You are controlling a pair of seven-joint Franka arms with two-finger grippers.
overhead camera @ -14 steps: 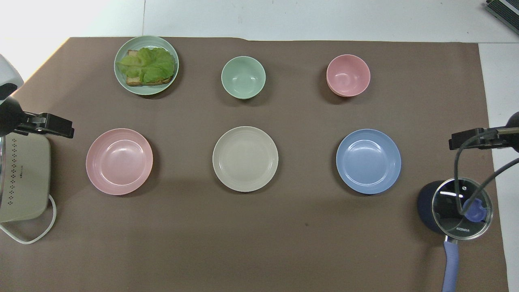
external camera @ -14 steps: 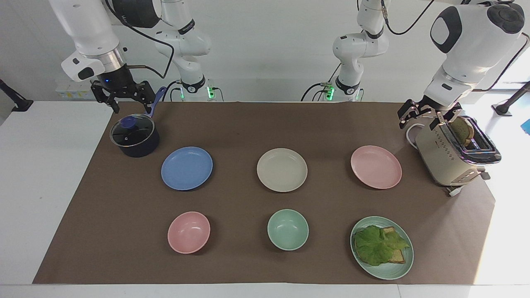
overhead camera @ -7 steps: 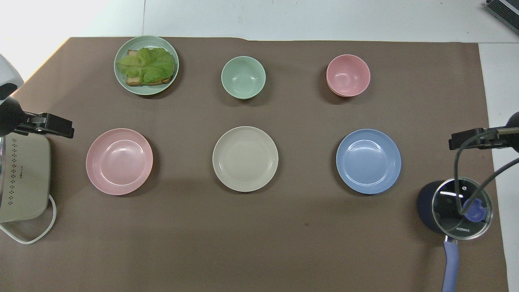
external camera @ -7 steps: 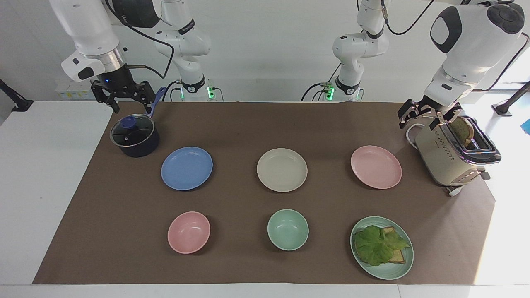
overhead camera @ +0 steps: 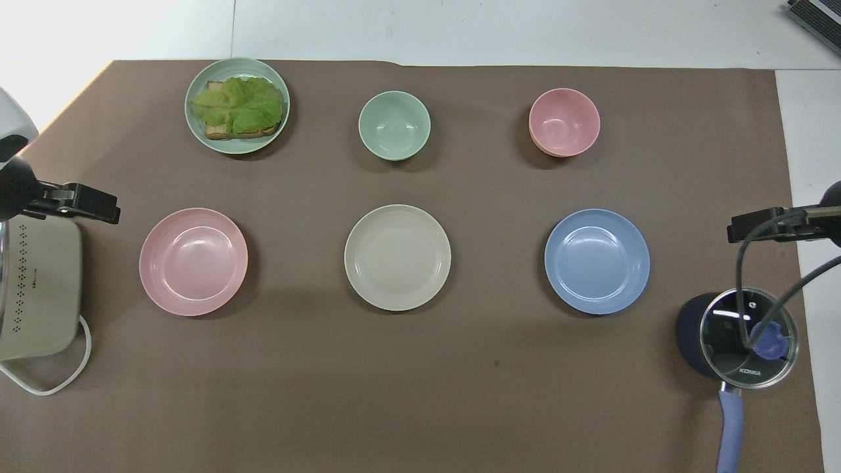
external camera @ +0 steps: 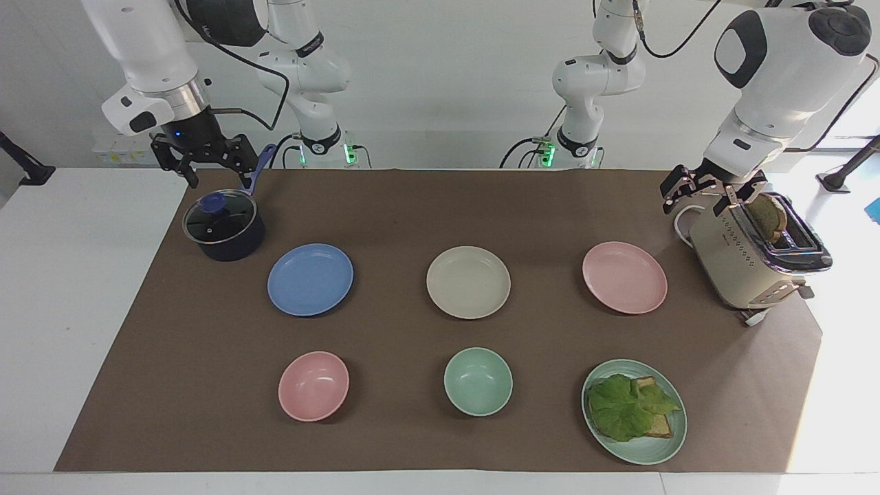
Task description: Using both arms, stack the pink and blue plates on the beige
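Nothing moved, plates [external camera: 468, 282] apart, unobstructed

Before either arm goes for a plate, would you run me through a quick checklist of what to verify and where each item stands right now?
1. Beige plate empty, ready to receive: ok.
2. Pink plate flat on the mat, nothing on it: ok.
3. Blue plate flat on the mat, nothing on it: ok.
4. Left gripper open and empty, raised beside the toaster, toward the pink plate's end: ok.
5. Right gripper open and empty, raised over the pot, toward the blue plate's end: ok.
6. Stacking begun: not ok, all three plates lie apart.
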